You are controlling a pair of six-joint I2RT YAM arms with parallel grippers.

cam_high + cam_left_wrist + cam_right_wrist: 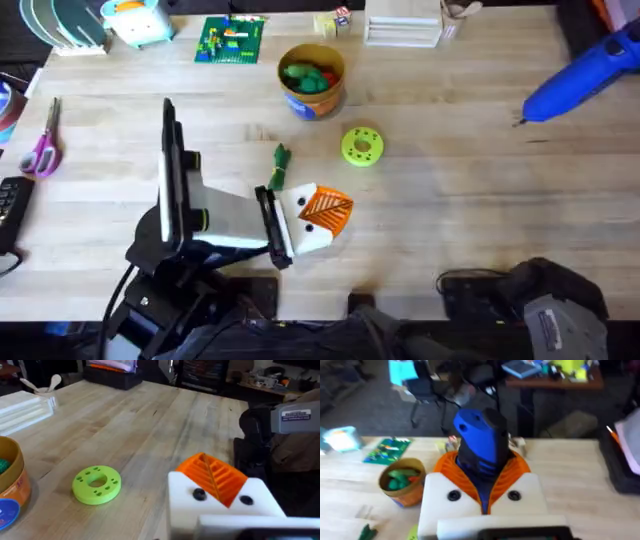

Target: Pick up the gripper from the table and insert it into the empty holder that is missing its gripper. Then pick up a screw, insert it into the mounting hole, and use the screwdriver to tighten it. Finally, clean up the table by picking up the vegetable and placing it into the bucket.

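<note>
Lower centre: left pincer, opening cannot be told. The vegetable lies just beside it on the worktop; a careless sweep could knock it away. Upper centre: bucket. Upper right: right pincer clamped on the screwdriver; slippage risks a drop.

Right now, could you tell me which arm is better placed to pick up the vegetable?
Left. The left arm reaches to just beside the vegetable, while the right fingers are clamped on the screwdriver, far off to the right.
</note>
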